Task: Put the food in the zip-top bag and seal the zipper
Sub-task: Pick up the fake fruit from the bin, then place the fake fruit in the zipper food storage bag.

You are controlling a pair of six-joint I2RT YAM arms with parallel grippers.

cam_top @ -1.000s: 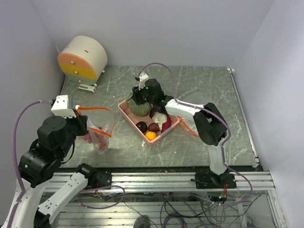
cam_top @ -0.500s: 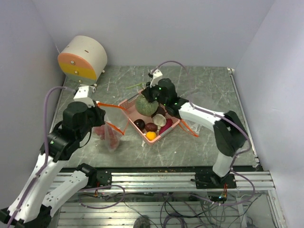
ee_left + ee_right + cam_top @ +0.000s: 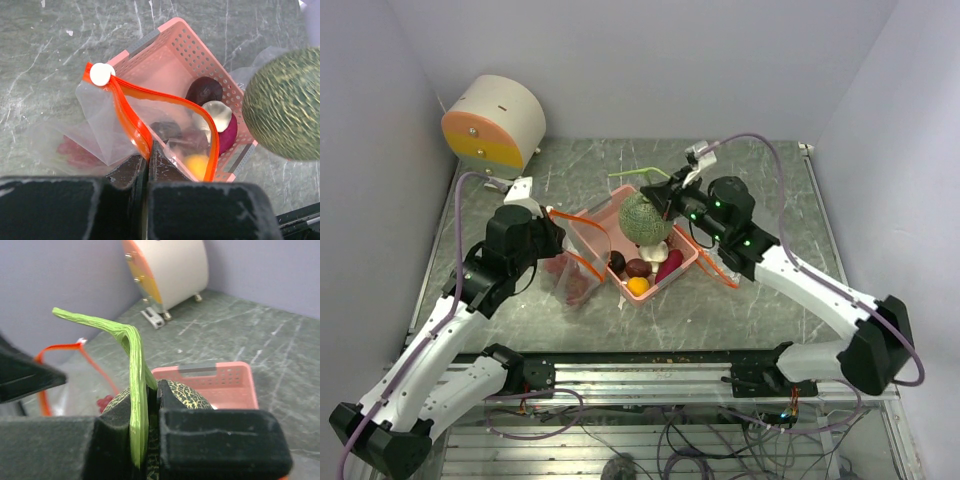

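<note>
My right gripper (image 3: 667, 196) (image 3: 154, 390) is shut on the green stem (image 3: 134, 365) of a netted green melon (image 3: 642, 217) (image 3: 285, 107) and holds it just above the pink basket (image 3: 686, 262) (image 3: 165, 30). My left gripper (image 3: 552, 238) (image 3: 148, 157) is shut on the orange-red zipper (image 3: 131, 117) of the clear zip-top bag (image 3: 572, 275) (image 3: 102, 132). The bag's mouth hangs open over the basket's left side. Red grapes (image 3: 72, 152) lie inside the bag. In the basket lie dark purple pieces (image 3: 618, 263), a whitish bulb (image 3: 216, 112), a magenta piece (image 3: 670, 265) and an orange-yellow fruit (image 3: 638, 286).
A round white and orange device (image 3: 495, 122) (image 3: 167, 270) stands at the far left corner. A loose orange strip (image 3: 720, 268) lies just right of the basket. Walls close in the grey marbled table (image 3: 770, 190) on three sides.
My left gripper has carried the open bag right, up to the basket. My right gripper has lifted the melon by its stem and shifted it right, over the basket's far end.
</note>
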